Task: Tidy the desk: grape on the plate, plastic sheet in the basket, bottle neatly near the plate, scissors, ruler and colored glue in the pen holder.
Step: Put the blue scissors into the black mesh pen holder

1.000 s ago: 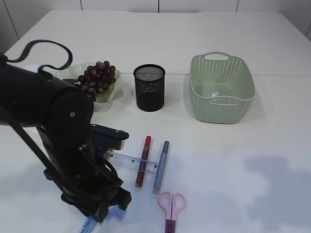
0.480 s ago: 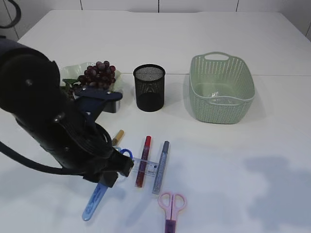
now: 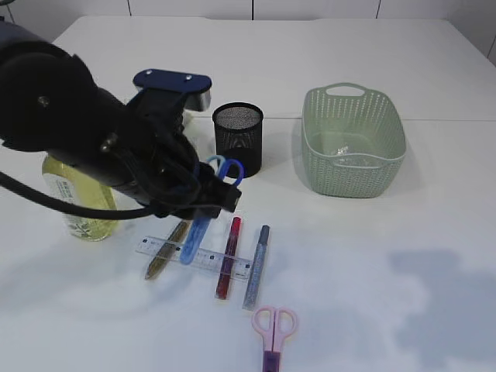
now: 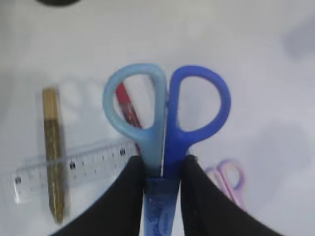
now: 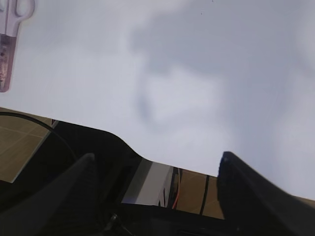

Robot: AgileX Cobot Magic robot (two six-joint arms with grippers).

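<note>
My left gripper is shut on blue scissors, gripped just below the handle loops and hanging above the table. It sits in front and left of the black mesh pen holder. Below it lie the clear ruler, a gold glue pen, a red one and a silver-blue one. Pink scissors lie near the front edge. The bottle of yellow liquid stands at left. My arm hides the grape and plate. The plastic sheet is in the green basket. My right gripper is open and empty.
A green woven basket stands right of the pen holder. The bulky left arm covers the left back of the table. The right arm does not show in the exterior view.
My left arm has lifted the blue scissors off the front of the table and carried them back toward the pen holder. The bottle has come into view; the plate and grapes are now covered.
</note>
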